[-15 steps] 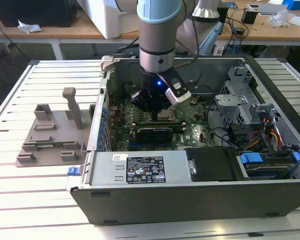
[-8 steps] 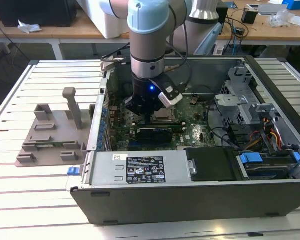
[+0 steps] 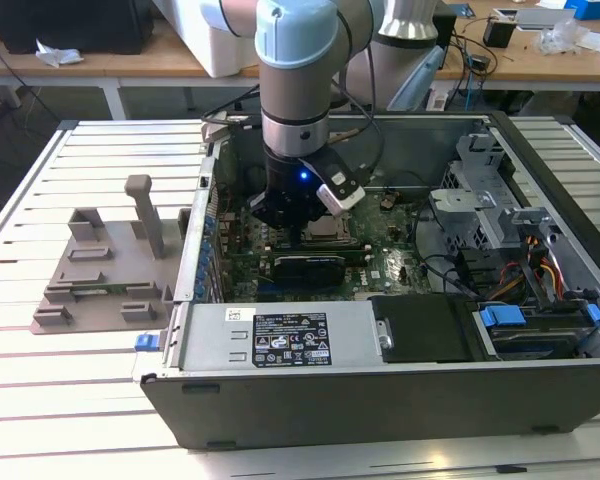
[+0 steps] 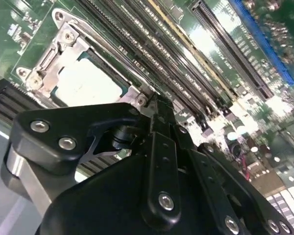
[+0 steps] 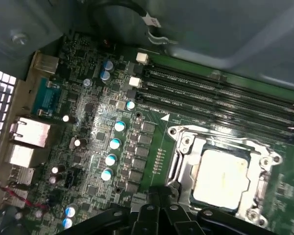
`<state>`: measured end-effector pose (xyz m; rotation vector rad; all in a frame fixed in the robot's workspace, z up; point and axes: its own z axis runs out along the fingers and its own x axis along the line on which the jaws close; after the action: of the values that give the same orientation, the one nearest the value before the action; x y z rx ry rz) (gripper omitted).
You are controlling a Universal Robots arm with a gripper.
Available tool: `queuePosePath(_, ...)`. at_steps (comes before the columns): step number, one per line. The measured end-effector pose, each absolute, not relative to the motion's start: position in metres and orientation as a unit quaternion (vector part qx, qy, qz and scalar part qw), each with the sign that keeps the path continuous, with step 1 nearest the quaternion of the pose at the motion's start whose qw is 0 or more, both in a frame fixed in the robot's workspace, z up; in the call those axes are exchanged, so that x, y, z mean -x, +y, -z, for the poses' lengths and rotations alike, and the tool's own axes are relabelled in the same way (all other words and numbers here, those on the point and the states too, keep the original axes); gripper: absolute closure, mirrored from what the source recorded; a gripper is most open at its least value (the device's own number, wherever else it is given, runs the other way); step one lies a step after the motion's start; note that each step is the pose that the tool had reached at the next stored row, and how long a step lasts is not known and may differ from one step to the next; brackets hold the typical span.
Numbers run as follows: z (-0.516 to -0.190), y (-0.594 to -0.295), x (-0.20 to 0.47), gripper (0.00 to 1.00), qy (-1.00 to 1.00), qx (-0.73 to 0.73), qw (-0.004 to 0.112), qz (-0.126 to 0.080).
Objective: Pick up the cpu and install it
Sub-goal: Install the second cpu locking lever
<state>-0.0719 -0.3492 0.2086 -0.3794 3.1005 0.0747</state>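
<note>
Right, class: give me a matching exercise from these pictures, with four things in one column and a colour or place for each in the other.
Things:
1. cpu
2. memory slots
3. gripper
4. grey fixture

Descriptions:
A. long, black, side by side
B. outside the computer case, on the slatted table
C. silvery, sitting in the metal-framed socket
D. black, above the socket inside the case

Pairs: 1-C, 2-A, 3-D, 4-B

Pale silvery cpu flat within its metal-framed socket
</note>
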Motion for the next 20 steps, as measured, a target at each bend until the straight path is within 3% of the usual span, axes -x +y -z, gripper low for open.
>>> queuePosePath(4, -0.216, -0.347, 0.067, 0.89, 0.992, 0.121, 0.008, -0.021)
queuePosePath(17, -0.213, -0.32, 0.013, 0.89, 0.992, 0.121, -0.019, -0.001)
queuePosePath(20, -0.235, -0.317, 0.013, 0.89, 0.992, 0.121, -0.02, 0.001)
